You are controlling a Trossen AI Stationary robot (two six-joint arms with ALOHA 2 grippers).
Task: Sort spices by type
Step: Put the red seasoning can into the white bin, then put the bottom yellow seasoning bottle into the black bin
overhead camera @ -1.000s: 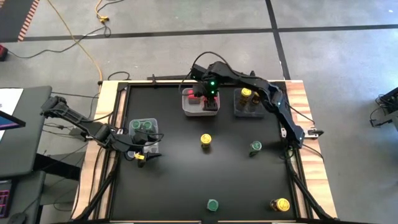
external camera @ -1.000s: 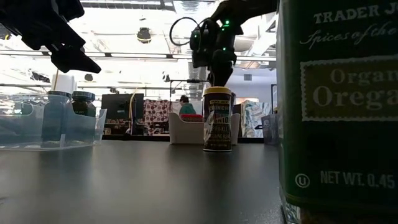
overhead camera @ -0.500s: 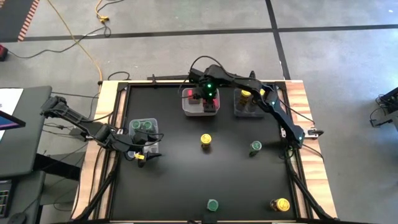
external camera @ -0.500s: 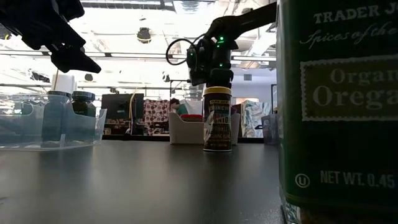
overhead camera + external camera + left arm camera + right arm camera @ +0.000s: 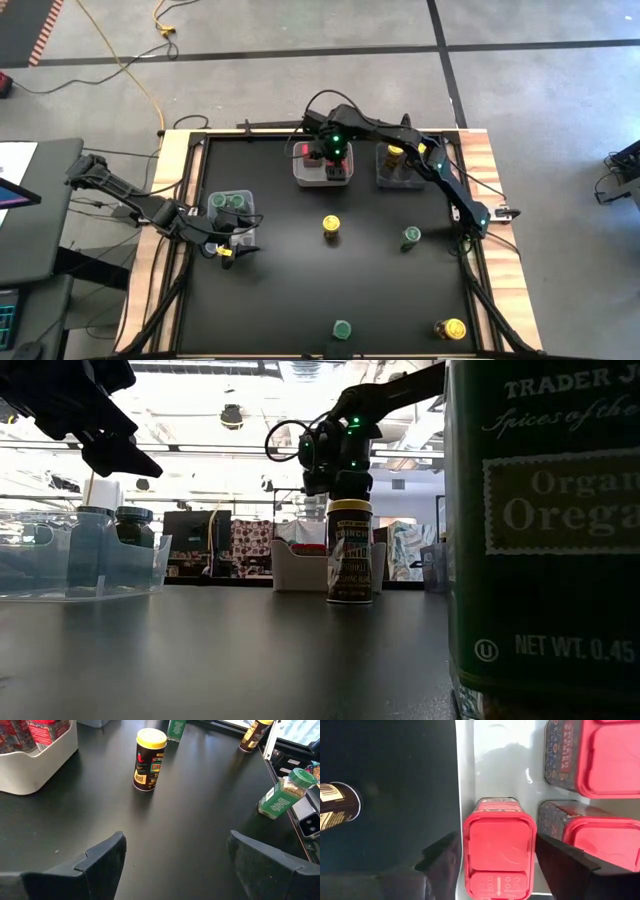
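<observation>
A black counter (image 5: 300, 290) with a wooden border is seen from above, with two dark robot arms reaching over it.

The right tool (image 5: 333, 163) hangs over a clear tray (image 5: 300, 172) at the middle of the counter's far edge. Its wrist view looks straight down on a red square-topped box (image 5: 499, 855) standing upright in the tray's corner, between the two fingers (image 5: 442, 857). A narrow gap shows on each side of the box, so the fingers stand apart and do not clamp it. Two more red boxes (image 5: 607, 755) stand beside it in the same tray.

The left tool (image 5: 232, 243) waits at the counter's left edge, close to a second clear tray (image 5: 250, 200) that holds two green-lidded jars (image 5: 229, 202). Its fingers (image 5: 102, 860) stand wide apart with nothing between them.

A third clear tray (image 5: 383, 175), to the right of the red one, holds a yellow-lidded jar (image 5: 396, 153).

Four jars stand loose on the counter, well apart from each other. A yellow-lidded jar (image 5: 331, 227) stands near the centre; in the low view it (image 5: 349, 550) lines up just under the right arm. A green-lidded jar (image 5: 411, 237) stands to its right. Another green-lidded jar (image 5: 342, 329) and another yellow-lidded jar (image 5: 451, 328) stand near the counter's front edge. The low view is partly filled by a very close dark green oregano jar (image 5: 545, 540).
</observation>
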